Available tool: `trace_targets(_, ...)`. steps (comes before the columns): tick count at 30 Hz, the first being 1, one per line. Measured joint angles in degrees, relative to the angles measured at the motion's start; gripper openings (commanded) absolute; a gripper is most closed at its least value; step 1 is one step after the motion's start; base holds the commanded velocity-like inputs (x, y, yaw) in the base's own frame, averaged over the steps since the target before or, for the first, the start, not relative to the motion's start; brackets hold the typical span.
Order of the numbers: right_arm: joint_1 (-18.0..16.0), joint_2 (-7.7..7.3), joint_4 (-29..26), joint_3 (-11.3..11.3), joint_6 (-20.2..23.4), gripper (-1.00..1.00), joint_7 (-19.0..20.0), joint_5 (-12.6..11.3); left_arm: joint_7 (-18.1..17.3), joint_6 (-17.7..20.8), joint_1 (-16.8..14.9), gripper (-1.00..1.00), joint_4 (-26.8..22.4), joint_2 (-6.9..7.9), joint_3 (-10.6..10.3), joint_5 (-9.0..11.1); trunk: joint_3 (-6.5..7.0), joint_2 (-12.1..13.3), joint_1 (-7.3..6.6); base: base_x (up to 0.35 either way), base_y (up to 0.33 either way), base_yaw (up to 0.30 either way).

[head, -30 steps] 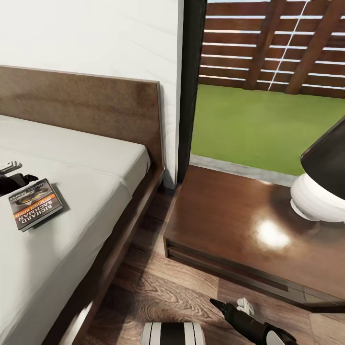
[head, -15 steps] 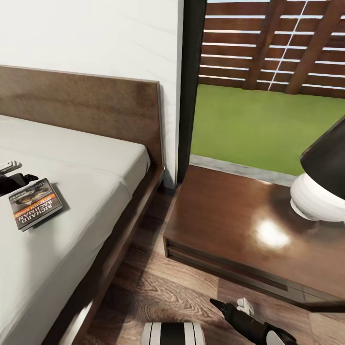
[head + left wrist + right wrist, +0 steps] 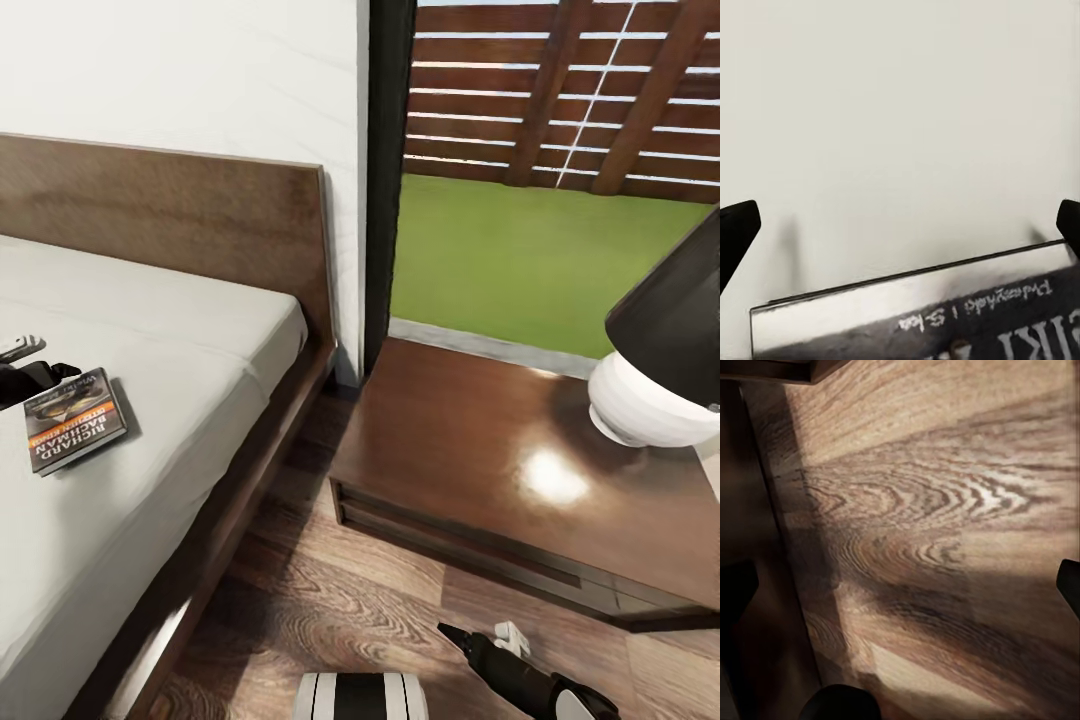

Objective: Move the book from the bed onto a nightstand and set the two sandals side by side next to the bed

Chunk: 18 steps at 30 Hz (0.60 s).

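Head view, one book (image 3: 73, 431) on bed (image 3: 190, 380) (flat); one nightstand (image 3: 500, 470)

We see our left claw (image 3: 30, 365) spread wide over the flat light-grey mattress (image 3: 150, 340), with the thin dark paperback with the orange band (image 3: 72, 432) just ahead of its fingers; open mattress lies beyond. The dark-brown wooden headboard (image 3: 170, 215) walls off one side. Our right claw (image 3: 480, 640) hangs above bare wood-plank floor (image 3: 945, 510), the glossy dark-brown nightstand (image 3: 470, 450) ahead, its white-based black-shaded lamp (image 3: 650, 390) crowding the far corner.
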Motion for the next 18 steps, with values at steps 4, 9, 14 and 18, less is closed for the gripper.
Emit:
trace_targets(4,0.0,-0.01,0.02,0.01,0.0,1.0,0.0,-0.01,-0.09,-0.09,0.0,1.0,0.03,0.0,-0.02,-0.05,0.0,0.0,0.0,-0.011,-0.008,0.0)
trace_targets(9,0.0,-0.01,0.0,0.0,0.01,1.0,0.0,0.0,-0.08,-0.07,0.0,1.0,0.04,0.0,0.03,0.0,0.0,0.0,0.0,-0.004,-0.003,0.0)
trace_targets(14,0.0,-0.01,0.0,0.0,0.0,1.0,0.0,-0.01,-0.08,-0.07,0.0,1.0,0.04,0.0,0.01,0.0,0.0,0.0,0.0,-0.001,-0.001,0.0)
trace_targets(18,0.0,-0.01,0.0,0.0,0.0,1.0,0.0,-0.01,-0.07,-0.06,0.0,1.0,0.03,0.0,-0.01,-0.01,0.0,0.0,0.0,0.0,0.0,0.0)
